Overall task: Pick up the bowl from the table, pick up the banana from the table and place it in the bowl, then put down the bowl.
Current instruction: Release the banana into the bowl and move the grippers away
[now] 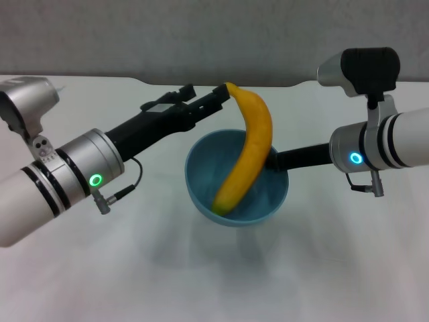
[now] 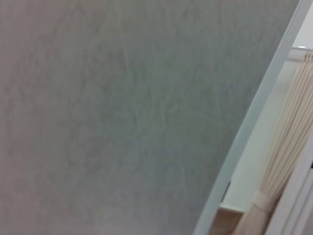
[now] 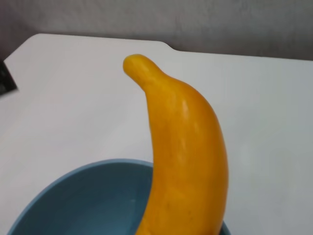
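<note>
From the head view, the bowl (image 1: 236, 180) is over the white surface (image 1: 214, 275), and the right claw (image 1: 276, 159) is clamped on its rim. The banana (image 1: 247, 151) stands in the bowl, lower end inside, leaning on the rim. The left claw (image 1: 218, 96) is at the banana's top end; it is open and does not grip.

The left wrist view shows a grey wall (image 2: 122, 112) and, at the right, a beige curtain.

The right wrist view shows the banana (image 3: 183, 152) rising from the bowl (image 3: 83, 196).
</note>
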Available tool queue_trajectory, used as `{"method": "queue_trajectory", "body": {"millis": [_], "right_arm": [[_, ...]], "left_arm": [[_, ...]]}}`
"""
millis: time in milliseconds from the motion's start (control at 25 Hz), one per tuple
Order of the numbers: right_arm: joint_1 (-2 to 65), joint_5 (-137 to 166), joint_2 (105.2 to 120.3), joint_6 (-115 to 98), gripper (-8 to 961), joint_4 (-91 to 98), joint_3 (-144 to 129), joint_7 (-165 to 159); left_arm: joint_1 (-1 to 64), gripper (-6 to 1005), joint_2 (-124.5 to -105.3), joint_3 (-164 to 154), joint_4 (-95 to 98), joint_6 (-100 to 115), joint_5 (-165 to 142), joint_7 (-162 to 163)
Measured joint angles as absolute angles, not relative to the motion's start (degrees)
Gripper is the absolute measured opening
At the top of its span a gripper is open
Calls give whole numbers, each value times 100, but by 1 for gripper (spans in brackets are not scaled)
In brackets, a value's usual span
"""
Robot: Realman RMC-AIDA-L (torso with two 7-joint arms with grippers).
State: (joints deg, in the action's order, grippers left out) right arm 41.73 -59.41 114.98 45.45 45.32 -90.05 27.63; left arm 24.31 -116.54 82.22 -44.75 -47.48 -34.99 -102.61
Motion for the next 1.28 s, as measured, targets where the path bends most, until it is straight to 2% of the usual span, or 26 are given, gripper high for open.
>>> {"method": "queue_trajectory", "body": {"millis": [400, 680, 1080, 1280], "right_arm": [[4182, -5941, 11481, 4667, 95, 4456, -8936, 2780], [4489, -5351, 11461, 5247, 97, 4089, -8194, 2804], [5059, -4610, 11457, 5658, 100, 3439, -7697, 2846], [5087, -4623, 11521, 5634, 101, 3319, -7745, 2993]], "left_arm": [[2327, 897, -11691, 8400, -4541, -4230, -3460, -12398], [2198, 895, -11705, 8385, -4742, -3553, -3451, -13974], [2197, 891, -11656, 8778, -4713, -3442, -3304, -14147], [2175, 891, -11666, 8821, -4706, -3446, -3244, -14128]]}}
